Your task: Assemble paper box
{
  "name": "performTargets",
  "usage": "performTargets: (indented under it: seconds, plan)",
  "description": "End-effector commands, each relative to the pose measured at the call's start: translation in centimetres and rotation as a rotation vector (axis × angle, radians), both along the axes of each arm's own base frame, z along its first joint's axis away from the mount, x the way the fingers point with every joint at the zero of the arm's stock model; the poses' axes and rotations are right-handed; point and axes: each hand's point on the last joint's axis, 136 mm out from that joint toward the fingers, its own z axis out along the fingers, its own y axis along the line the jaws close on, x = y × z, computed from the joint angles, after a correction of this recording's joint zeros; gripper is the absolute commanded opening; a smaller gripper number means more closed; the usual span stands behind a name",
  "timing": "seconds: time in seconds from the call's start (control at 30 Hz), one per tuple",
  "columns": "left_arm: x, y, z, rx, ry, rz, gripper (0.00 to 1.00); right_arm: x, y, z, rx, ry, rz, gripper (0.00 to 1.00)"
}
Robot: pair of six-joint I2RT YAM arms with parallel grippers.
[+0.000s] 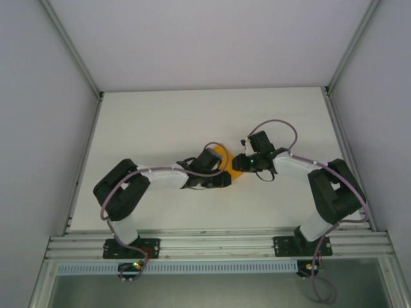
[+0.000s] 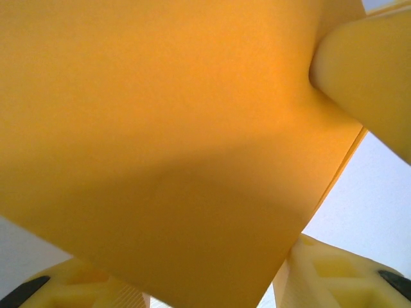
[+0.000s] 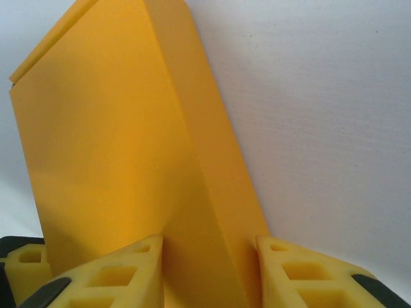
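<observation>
You have the white tabletop (image 1: 160,122) with the left arm (image 1: 154,178) and the right arm (image 1: 302,170) reaching in from either side. They meet about midway between its left and right edges, somewhat closer to the near edge than the far one.

The paper box (image 1: 235,174) sits right there, wedged between the two wrists, so neither arm is nearer; both are on it. From above you see just slivers of orange, and its long axis cannot be read in that view.

The right wrist camera gives you the relation that matters. The paper box (image 3: 109,147) is already folded into a slim rectangular body, with one broad face and one narrow side showing. Its long axis runs straight away from the right gripper (image 3: 209,240), leaning a little to the left of that view. Its near end is seated between the fingers (image 3: 109,276), with no gap showing on either side, so the fingers look clamped across the thin dimension.

At the left gripper (image 2: 212,276) a broad orange panel lies flat across the camera. It reaches over both fingers (image 2: 327,276), which stand well apart beneath it. You cannot tell whether they pinch the card or merely sit under it.

Judging from this, any further folding or tucking falls to the left side working against the right's hold. Confirm that left contact before you push.
</observation>
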Motion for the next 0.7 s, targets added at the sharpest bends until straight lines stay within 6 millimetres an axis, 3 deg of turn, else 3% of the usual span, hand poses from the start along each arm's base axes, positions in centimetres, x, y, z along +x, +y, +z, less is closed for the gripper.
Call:
performTargets:
  seconds: [0.0, 0.13, 0.3, 0.5, 0.67]
  plan:
    - [0.8, 1.2, -0.2, 0.017, -0.056, 0.021, 0.41, -2.9, -2.5, -2.5, -0.179, 0.11, -0.012, 0.3]
    - [0.2, 2.3, 1.0, 0.003, -0.087, 0.016, 0.49, -3.3, -2.9, -3.1, -0.206, 0.111, -0.008, 0.3]
    - [-0.3, 3.3, 3.8, -0.035, -0.122, 0.021, 0.77, -3.4, -3.2, -3.7, -0.247, 0.115, -0.011, 0.29]
    - [0.5, 5.5, 4.5, 0.007, -0.127, 0.095, 0.88, -3.3, -2.9, -3.5, -0.265, 0.102, -0.004, 0.29]
    - [1.7, 3.4, 3.7, -0.118, -0.055, 0.096, 0.86, -3.3, -2.4, -3.4, -0.251, 0.102, -0.004, 0.28]
